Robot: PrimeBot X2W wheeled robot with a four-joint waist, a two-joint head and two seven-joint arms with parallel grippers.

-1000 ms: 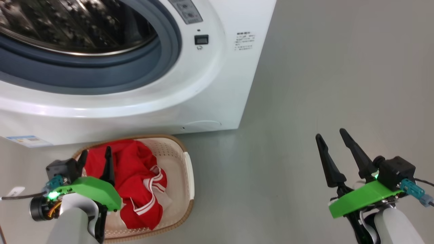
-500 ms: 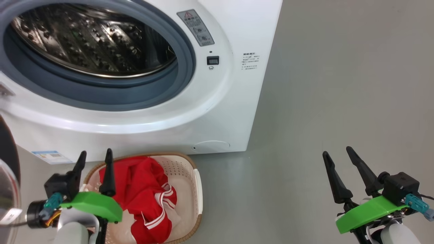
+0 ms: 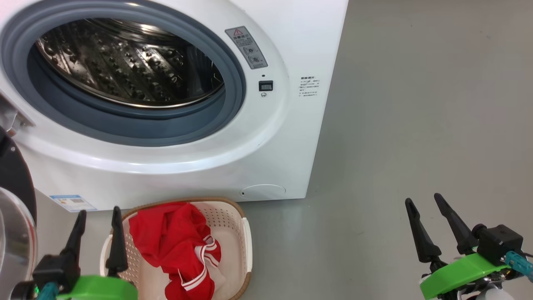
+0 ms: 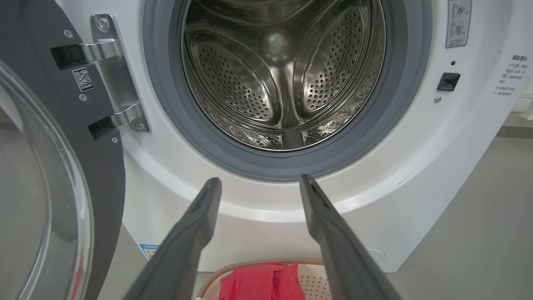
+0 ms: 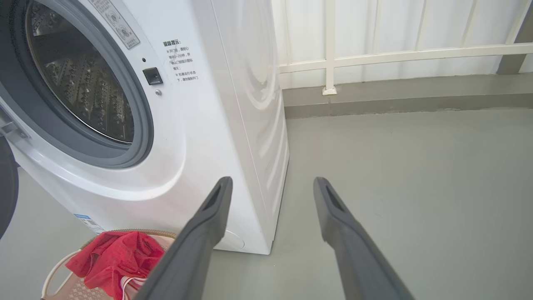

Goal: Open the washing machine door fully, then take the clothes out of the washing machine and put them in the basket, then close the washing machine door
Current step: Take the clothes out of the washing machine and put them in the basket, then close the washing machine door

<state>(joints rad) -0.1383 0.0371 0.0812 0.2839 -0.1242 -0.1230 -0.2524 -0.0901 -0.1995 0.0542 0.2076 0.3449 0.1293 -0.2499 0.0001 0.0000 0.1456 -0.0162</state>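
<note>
The washing machine door (image 3: pixel 14 179) hangs open just left of the left pincer (image 3: pixel 99 212), the nearer one; it and the right pincer (image 3: pixel 422 198) gape wide, empty; the clothes (image 3: pixel 175 233) lie in the basket (image 3: pixel 246 237).

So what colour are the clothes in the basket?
The clothes are bright red with white stripes, best seen in the head view.

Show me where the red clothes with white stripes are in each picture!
Head view: the bright red fabric clothes with white stripes lie at the bottom, left of middle, in the cream perforated plastic basket.
Left wrist view: the clothes peek at the bottom edge, between the left gripper's jaws.
Right wrist view: the clothes sit bottom left.
Shared landmark: the small black square latch slot on the white washing machine.
</note>
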